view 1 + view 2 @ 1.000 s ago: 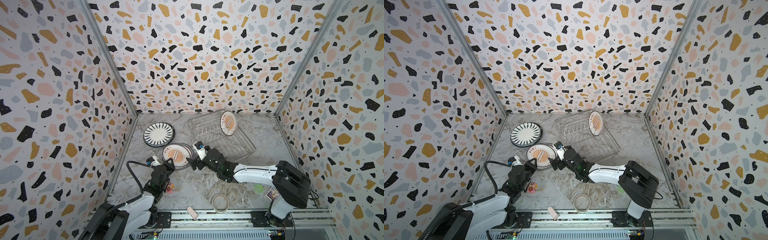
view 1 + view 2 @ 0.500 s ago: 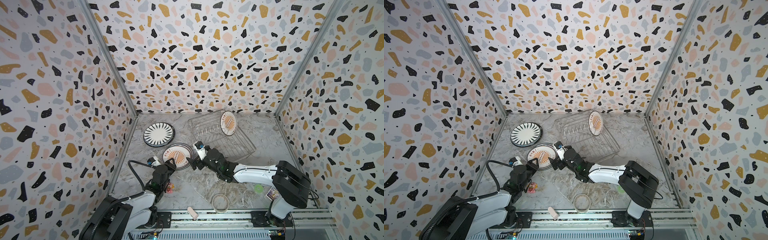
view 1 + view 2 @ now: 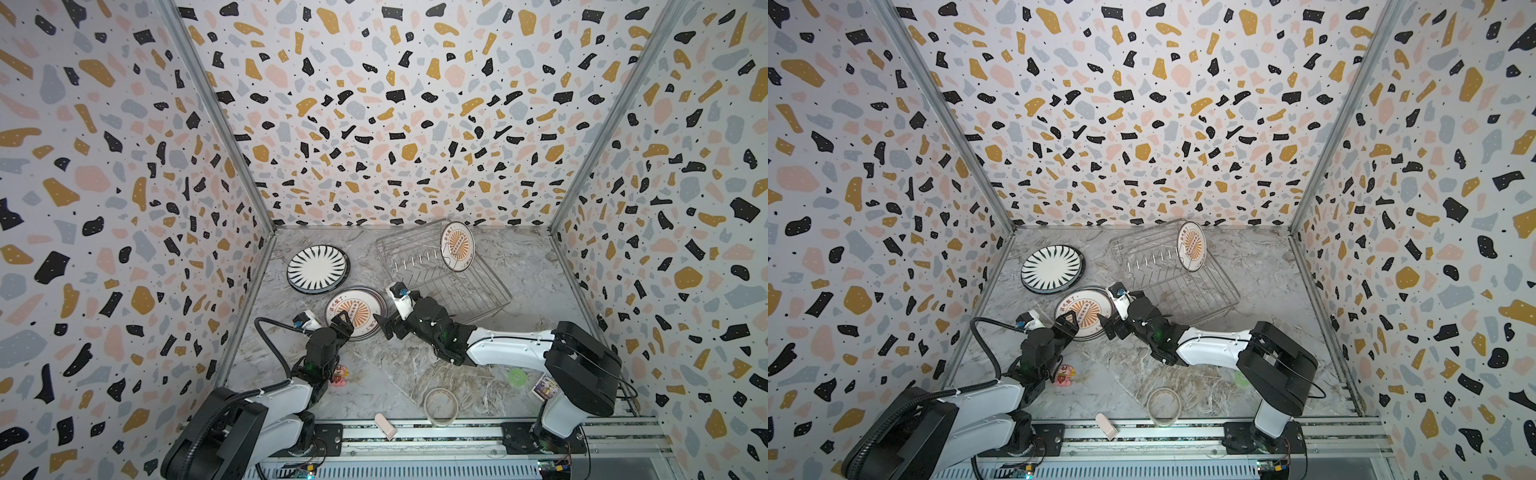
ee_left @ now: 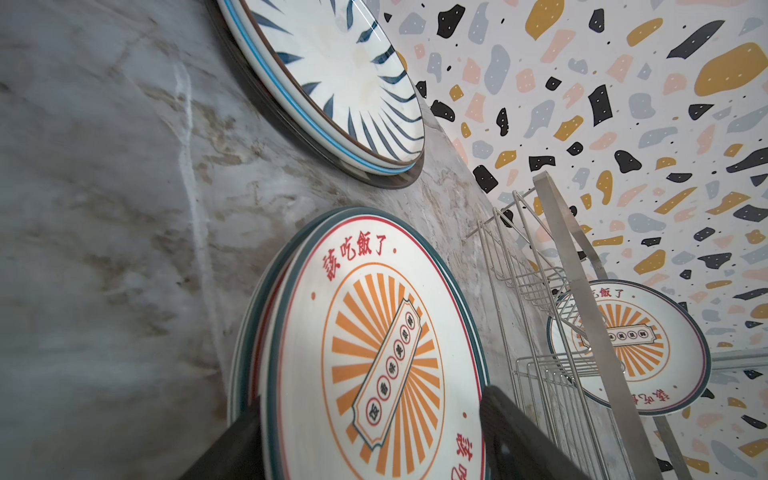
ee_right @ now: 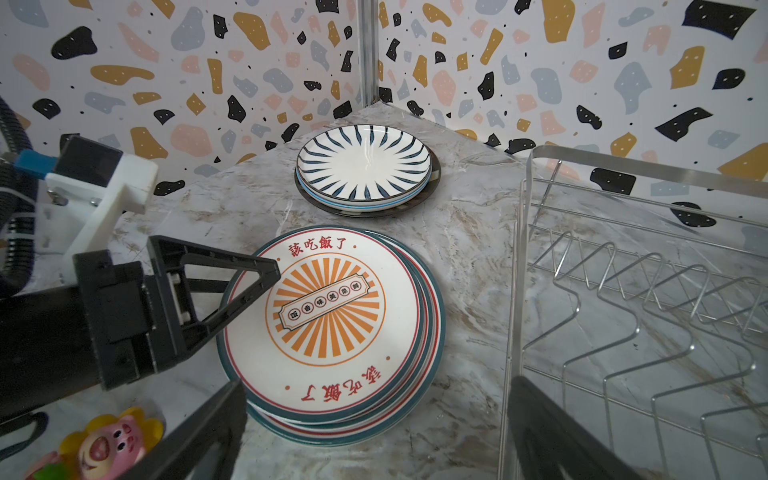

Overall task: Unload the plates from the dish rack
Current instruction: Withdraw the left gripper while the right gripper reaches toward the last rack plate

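The dish rack [image 3: 446, 276] [image 3: 1177, 276] stands at the back in both top views, with one sunburst plate [image 3: 457, 246] [image 4: 648, 357] upright in it. A stack of sunburst plates [image 3: 359, 305] [image 5: 332, 332] lies flat on the table left of the rack. Behind it lies a stack of black-striped plates [image 3: 318, 269] [image 5: 363, 166]. My left gripper [image 3: 344, 323] [image 4: 374, 436] is open, its fingers [image 5: 232, 270] straddling the sunburst stack's near-left rim. My right gripper [image 3: 383, 326] [image 5: 374, 440] is open and holds nothing, raised beside that stack and the rack's front corner.
A pink pig toy [image 3: 340, 374] [image 5: 108, 446] lies beside my left arm. A translucent tape ring [image 3: 441, 406], a pink block [image 3: 385, 426], a green disc [image 3: 517, 377] and a small card [image 3: 542, 386] lie near the front rail. Terrazzo walls close three sides.
My left gripper's jaws have spread apart around the rim of the top sunburst plate, which rests on its stack. The right arm has held still.
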